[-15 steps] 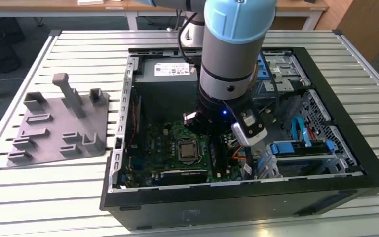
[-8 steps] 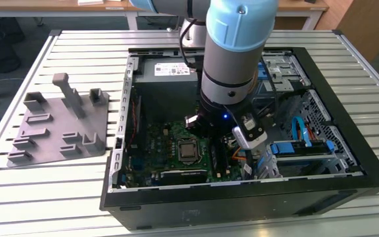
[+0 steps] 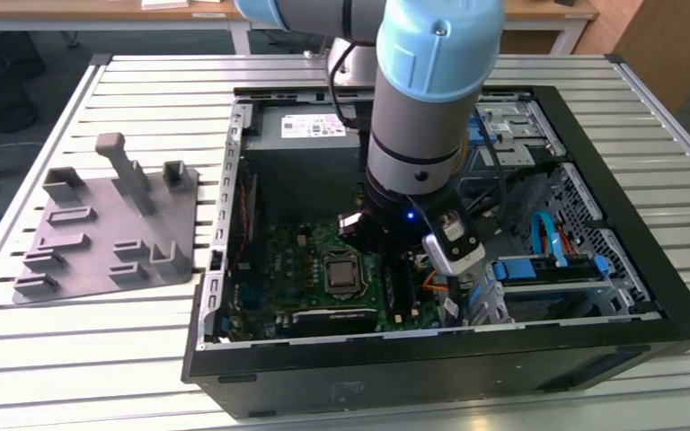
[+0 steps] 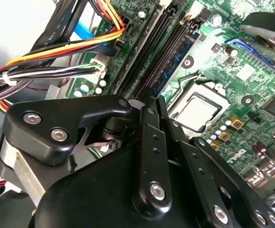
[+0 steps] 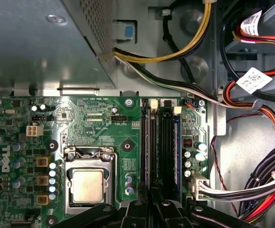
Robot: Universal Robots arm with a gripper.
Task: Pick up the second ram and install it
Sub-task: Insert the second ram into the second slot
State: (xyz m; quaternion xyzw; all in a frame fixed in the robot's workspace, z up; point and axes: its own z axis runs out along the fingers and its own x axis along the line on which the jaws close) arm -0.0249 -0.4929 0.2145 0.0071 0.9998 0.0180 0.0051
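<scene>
Standing on edge in the end effector (image 5: 156, 205), the second ram (image 4: 168, 66) runs along the slots (image 5: 165, 142).

Second ram (image 5: 146, 142), slim dark blue-green stick with black chips, is standing upright on its long edge in a motherboard slot, running vertically at center frame; also showing upper center in the second wrist view (image 4: 173, 52).

One computer case (image 3: 632, 296), one motherboard (image 5: 99, 118), one CPU (image 5: 87, 185), one grey fixture plate (image 3: 105, 224), one robot arm (image 3: 423, 99).
</scene>
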